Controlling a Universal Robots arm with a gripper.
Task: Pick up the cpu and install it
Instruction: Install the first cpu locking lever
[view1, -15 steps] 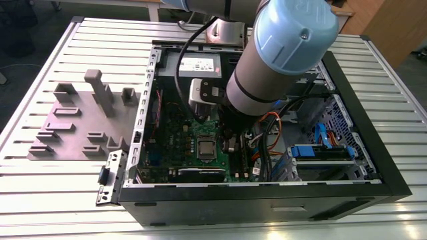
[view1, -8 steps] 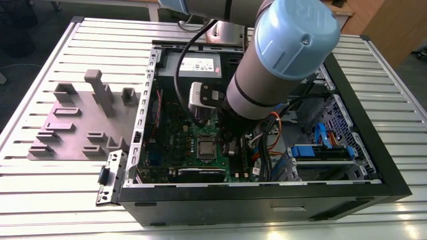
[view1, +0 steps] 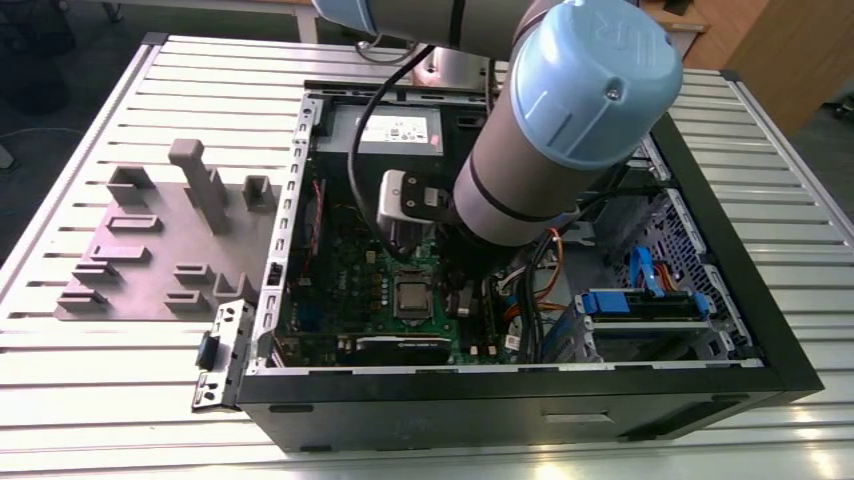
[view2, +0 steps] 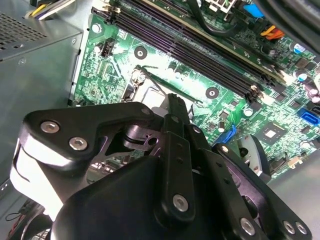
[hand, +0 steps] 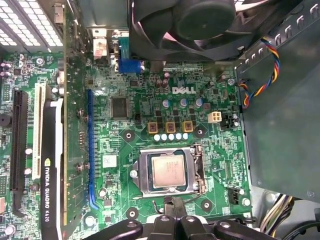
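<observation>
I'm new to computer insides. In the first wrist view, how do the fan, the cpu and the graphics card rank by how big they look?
1. Fan, though it sits nearer the camera, so its lead is unsure.
2. Graphics card.
3. The cpu, clearly smallest.

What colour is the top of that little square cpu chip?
Silvery-grey with a pale rim; the cpu shows best in the first wrist view.

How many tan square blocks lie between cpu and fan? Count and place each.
3, in one row between the cpu and the fan in the first wrist view: end block, middle block, other end block. Others may be hidden.
</observation>
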